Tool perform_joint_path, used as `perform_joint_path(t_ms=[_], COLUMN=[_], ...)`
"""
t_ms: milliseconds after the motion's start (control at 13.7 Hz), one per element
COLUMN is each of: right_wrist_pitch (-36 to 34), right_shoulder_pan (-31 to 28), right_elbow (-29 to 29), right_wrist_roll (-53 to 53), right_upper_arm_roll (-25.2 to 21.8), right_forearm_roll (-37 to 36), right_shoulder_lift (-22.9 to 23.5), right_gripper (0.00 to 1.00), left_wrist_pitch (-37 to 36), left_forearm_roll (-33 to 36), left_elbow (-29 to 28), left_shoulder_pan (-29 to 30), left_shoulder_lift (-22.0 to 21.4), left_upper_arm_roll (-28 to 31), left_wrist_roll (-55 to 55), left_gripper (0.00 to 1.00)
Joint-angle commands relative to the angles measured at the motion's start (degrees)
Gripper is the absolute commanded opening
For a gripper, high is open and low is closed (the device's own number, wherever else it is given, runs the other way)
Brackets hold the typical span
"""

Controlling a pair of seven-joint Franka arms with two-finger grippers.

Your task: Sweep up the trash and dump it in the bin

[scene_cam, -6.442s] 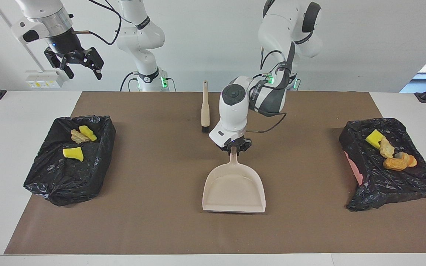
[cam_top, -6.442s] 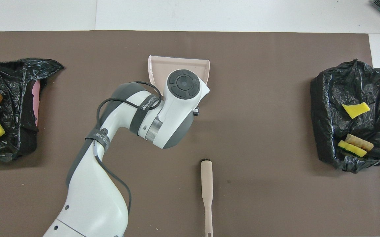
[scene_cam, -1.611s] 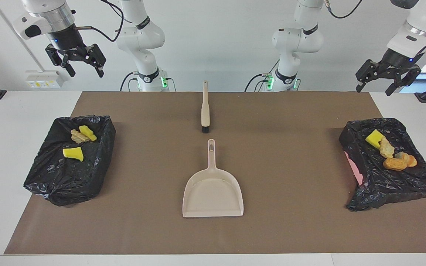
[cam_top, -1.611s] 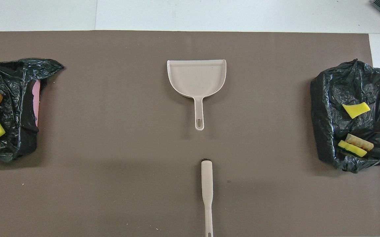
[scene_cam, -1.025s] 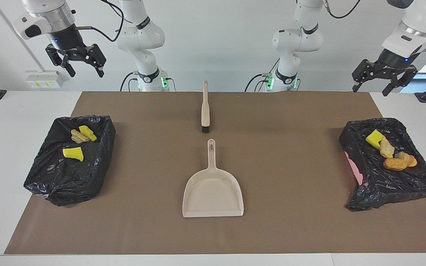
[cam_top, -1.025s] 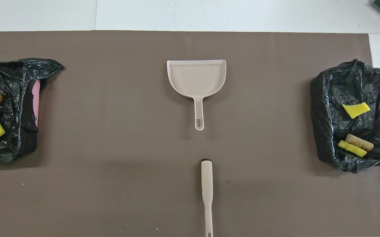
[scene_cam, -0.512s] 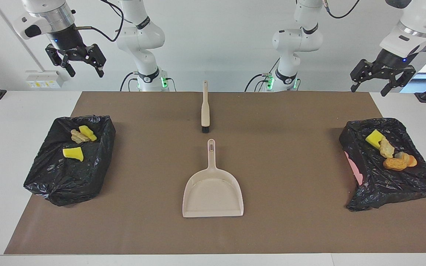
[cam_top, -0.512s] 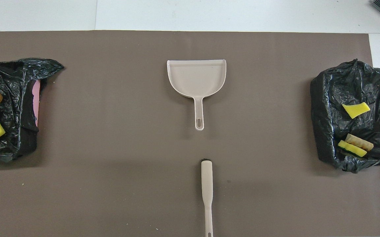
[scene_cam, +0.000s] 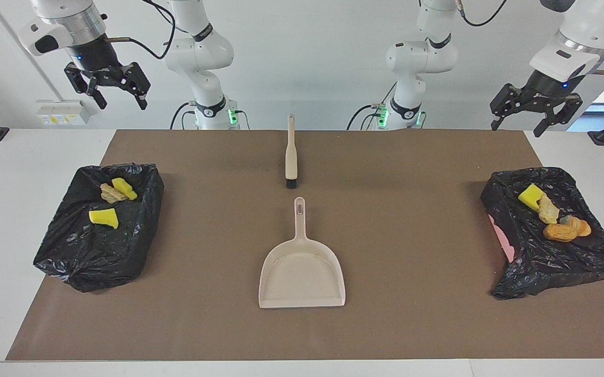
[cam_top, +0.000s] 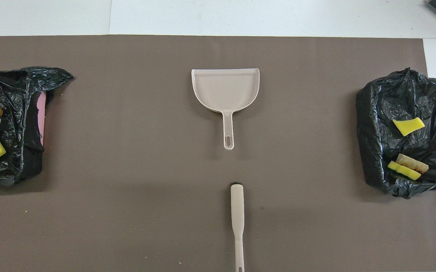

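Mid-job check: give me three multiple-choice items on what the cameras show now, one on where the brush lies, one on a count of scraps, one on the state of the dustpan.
1. Where does the beige brush lie relative to the beige plastic dustpan?
A. nearer to the robots
B. inside the pan
C. in a bin

2. How many bright yellow sponge pieces lie in the black-bagged bin at the right arm's end?
A. none
B. two
C. five

3. What state is the dustpan in?
A. full of scraps
B. held in the air by the left gripper
C. empty, flat on the brown mat

Answers: 1 A, the brush lies in line with the pan's handle on the robots' side. 2 B, two yellow pieces show beside one tan chunk. 3 C, the pan is bare and both grippers hang high and open, left gripper, right gripper.
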Motion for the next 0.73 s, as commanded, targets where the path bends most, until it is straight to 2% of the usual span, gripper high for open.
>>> perform_joint_path(t_ms=[0,659], right_wrist_pitch=[-1.0,-1.0], right_shoulder_pan=[-0.4,-0.3], right_elbow=[0.3,0.3], right_wrist_roll=[-0.4,-0.4], right_upper_arm_roll=[0.3,0.3], right_forearm_roll=[-0.1,-0.1], right_shoulder_lift=[-0.4,-0.4], right_gripper=[1.00,1.00], left_wrist_pitch=[-0.9,-1.0], left_forearm_roll=[1.1,1.2], left_elbow=[0.7,0.7], left_shoulder_pan=[1.4,1.0], left_shoulder_lift=[0.0,0.0], left_upper_arm_roll=[-0.7,-0.7], left_wrist_roll=[-0.3,-0.4], left_gripper=[1.00,1.00])
